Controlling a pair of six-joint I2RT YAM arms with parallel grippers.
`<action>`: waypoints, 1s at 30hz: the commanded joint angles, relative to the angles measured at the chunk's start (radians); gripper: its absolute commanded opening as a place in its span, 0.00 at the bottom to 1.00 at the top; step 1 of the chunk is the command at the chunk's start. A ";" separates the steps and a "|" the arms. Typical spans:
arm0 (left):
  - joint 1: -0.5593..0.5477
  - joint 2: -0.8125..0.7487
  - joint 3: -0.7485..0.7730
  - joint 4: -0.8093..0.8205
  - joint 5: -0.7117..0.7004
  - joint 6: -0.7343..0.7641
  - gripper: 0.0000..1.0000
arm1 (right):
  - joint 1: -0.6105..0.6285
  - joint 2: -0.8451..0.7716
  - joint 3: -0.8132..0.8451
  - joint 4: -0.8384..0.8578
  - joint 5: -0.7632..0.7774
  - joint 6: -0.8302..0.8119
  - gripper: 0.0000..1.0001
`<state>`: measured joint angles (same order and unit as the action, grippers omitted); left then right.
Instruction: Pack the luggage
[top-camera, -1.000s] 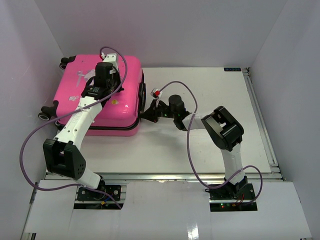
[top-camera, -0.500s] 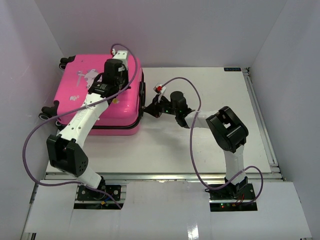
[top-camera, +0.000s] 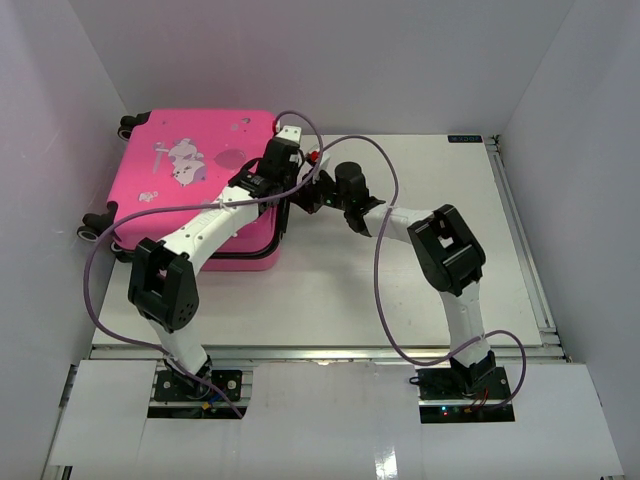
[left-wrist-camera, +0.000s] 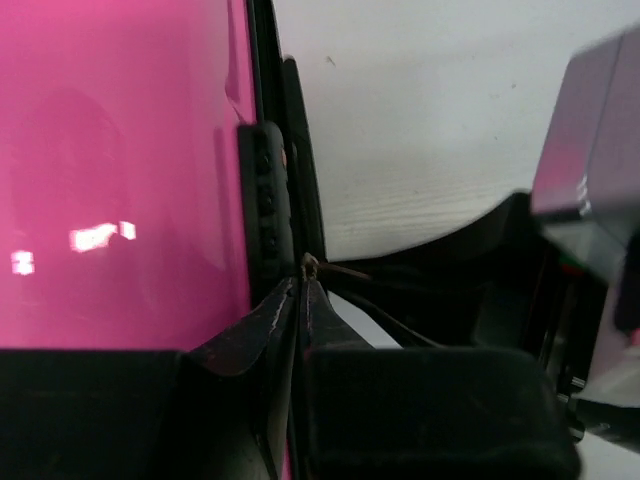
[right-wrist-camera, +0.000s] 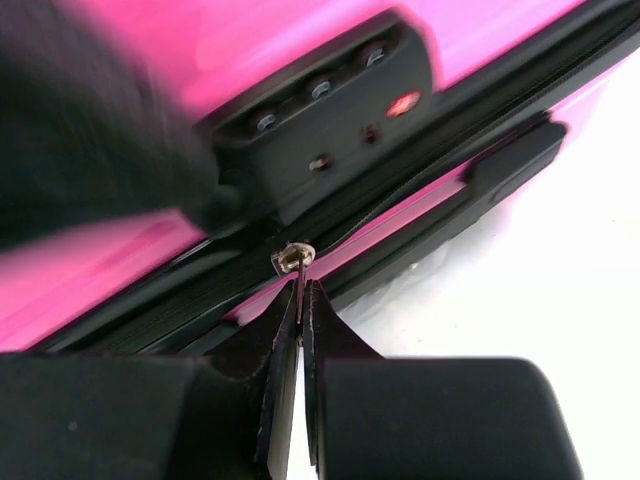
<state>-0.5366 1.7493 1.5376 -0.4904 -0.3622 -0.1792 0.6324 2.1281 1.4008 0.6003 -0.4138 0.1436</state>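
Note:
The luggage (top-camera: 190, 190) lies flat and closed at the table's back left, its glossy pink shell (left-wrist-camera: 120, 150) filling the left part of the left wrist view. A black combination lock (right-wrist-camera: 320, 130) sits on its right side, above the zipper line. My right gripper (right-wrist-camera: 300, 290) is shut on a small metal zipper pull (right-wrist-camera: 293, 260) just below that lock. My left gripper (left-wrist-camera: 303, 285) has its jaws together, tips at the zipper line by the lock (left-wrist-camera: 265, 200), against a small brass piece (left-wrist-camera: 310, 262). In the top view both grippers, left (top-camera: 285, 195) and right (top-camera: 308, 197), meet at the case's right edge.
The white table (top-camera: 420, 270) stretches right of the case, with a metal rail (top-camera: 520, 230) along its right side. White walls close in on the left, back and right. The case's black wheels (top-camera: 95, 225) point toward the left wall. Purple cables loop above both arms.
My left gripper has swung from the top of the lid rightward to the case's right edge by the lock. My right gripper has slid farther back along that edge with the zipper pull.

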 joint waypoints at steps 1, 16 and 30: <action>0.004 -0.092 -0.104 0.016 -0.143 -0.090 0.20 | -0.043 0.048 0.103 0.024 0.062 0.002 0.08; 0.053 -0.227 -0.348 0.065 -0.206 -0.138 0.21 | -0.108 0.207 0.320 0.090 0.023 0.114 0.08; 0.135 -0.328 -0.449 0.044 -0.324 -0.213 0.25 | -0.124 0.324 0.484 0.193 0.017 0.238 0.08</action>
<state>-0.5236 1.4677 1.1419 -0.2771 -0.4372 -0.4076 0.5474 2.4586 1.8333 0.6780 -0.4297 0.3367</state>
